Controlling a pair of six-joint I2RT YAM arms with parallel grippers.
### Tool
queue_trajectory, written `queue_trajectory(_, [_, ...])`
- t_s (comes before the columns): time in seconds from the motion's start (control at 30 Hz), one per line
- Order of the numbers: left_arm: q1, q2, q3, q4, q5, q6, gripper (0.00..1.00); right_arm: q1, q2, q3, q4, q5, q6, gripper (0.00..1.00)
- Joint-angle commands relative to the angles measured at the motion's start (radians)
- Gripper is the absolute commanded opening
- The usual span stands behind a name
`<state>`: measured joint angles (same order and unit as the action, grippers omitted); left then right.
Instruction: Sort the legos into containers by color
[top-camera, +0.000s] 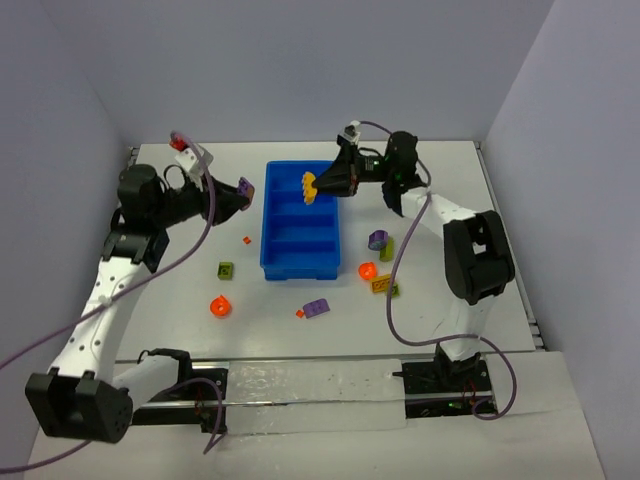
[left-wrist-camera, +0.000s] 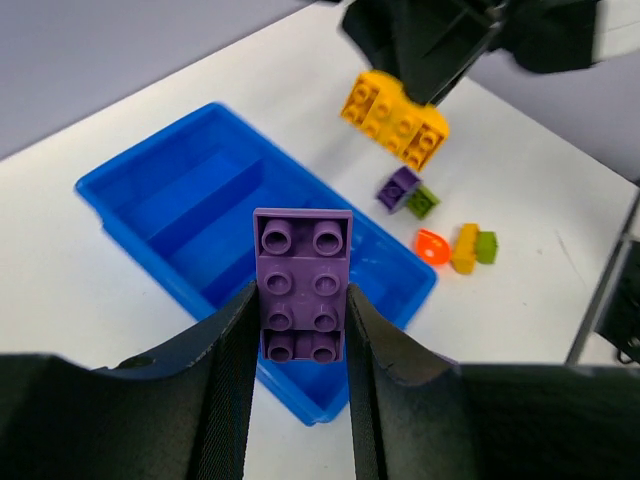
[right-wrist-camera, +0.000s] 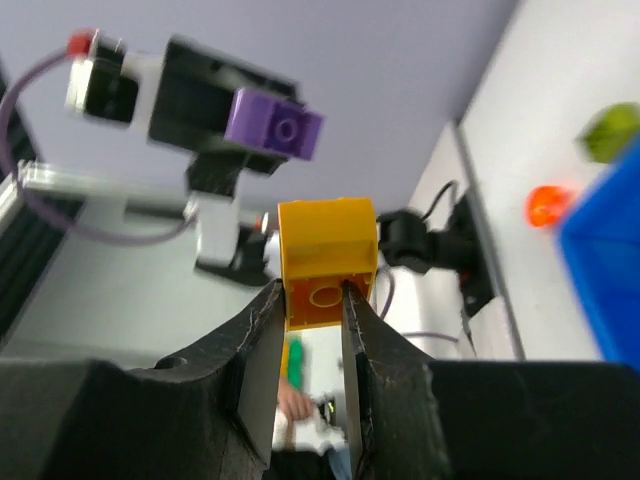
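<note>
Left fingers (left-wrist-camera: 225, 380) clamp a purple brick (left-wrist-camera: 303, 280), its long axis running out along them. Right fingers (right-wrist-camera: 250, 370) pinch a yellow brick (right-wrist-camera: 325, 245) near the blue tray (left-wrist-camera: 190, 200)'s far end.

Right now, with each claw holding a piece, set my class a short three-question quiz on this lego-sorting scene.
1. True or false: the left claw is empty.
2. Which colour of piece does the right claw hold? A yellow, B lime, C orange.
3. How many compartments does the blue tray have?
Key: 1 false, it grips the purple lego; 2 A, the yellow lego; 3 four.
</note>
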<state>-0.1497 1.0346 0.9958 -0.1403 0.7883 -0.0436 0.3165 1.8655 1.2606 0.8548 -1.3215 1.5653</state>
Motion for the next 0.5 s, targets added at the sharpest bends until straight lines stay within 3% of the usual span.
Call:
queue_trajectory(0.0, [0.007,0.083,0.118,-0.118,-0.136,0.002,0.00,-0.068,-0.052,0.205,-0.863,0.107,-0.672,0.00])
queue_trajectory(0.03, [0.006,0.106,0.154,-0.120,-0.156,0.009,0.00,-0.073,-0.030,0.321,-1.130,0.194,-0.943,0.00])
queue_trajectory(0.07, [0.006,0.128,0.179,-0.131,-0.175,0.011,0.00,-0.074,-0.004,0.421,-1.311,0.231,-1.026,0.00])
queue_trajectory(0.23, [0.012,0.336,0.377,-0.237,-0.193,0.004,0.00,-0.075,0.046,0.647,-1.628,0.511,-1.360,0.00])
queue_trajectory(0.47, [0.030,0.605,0.686,-0.330,-0.110,-0.048,0.00,0.022,0.034,0.668,-1.657,0.883,-1.779,0.00])
